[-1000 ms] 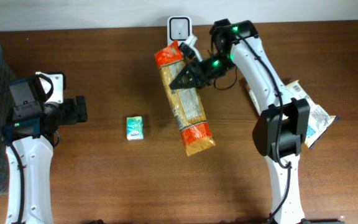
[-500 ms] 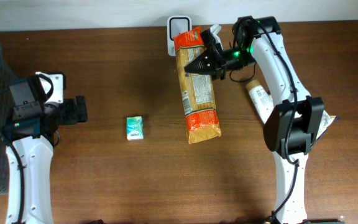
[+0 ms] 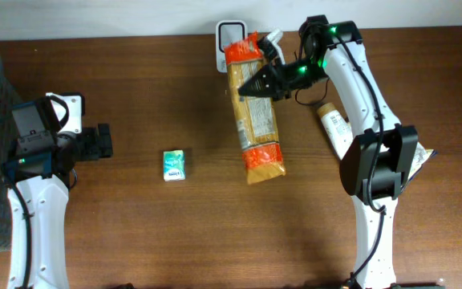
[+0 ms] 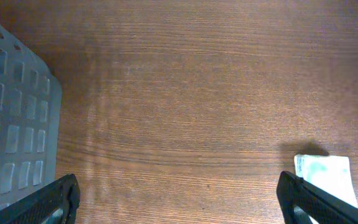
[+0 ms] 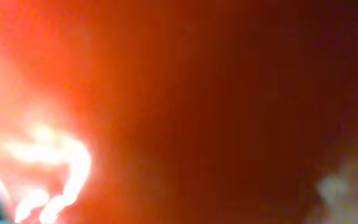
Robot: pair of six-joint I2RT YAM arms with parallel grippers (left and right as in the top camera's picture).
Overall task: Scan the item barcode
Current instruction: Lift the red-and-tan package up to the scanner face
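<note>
Orange-ended pasta bag (image 3: 256,120) was pinched in the right gripper (image 3: 252,87). Jaws of the left gripper (image 3: 103,142) gaped wide.

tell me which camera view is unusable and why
Right wrist view: a blurred orange smear with a white glare patch lower left, the long orange-and-yellow plastic bag too near the lens. Overhead view: sharp, evenly lit, bag in the right pincer. Left wrist view: sharp, grain of the brown wooden table crisp.

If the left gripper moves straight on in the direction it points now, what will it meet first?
Probably only the bare table: the wrist view shows plain wood between the left gripper's open fingers. The small green box lies beside one finger and might be brushed.
</note>
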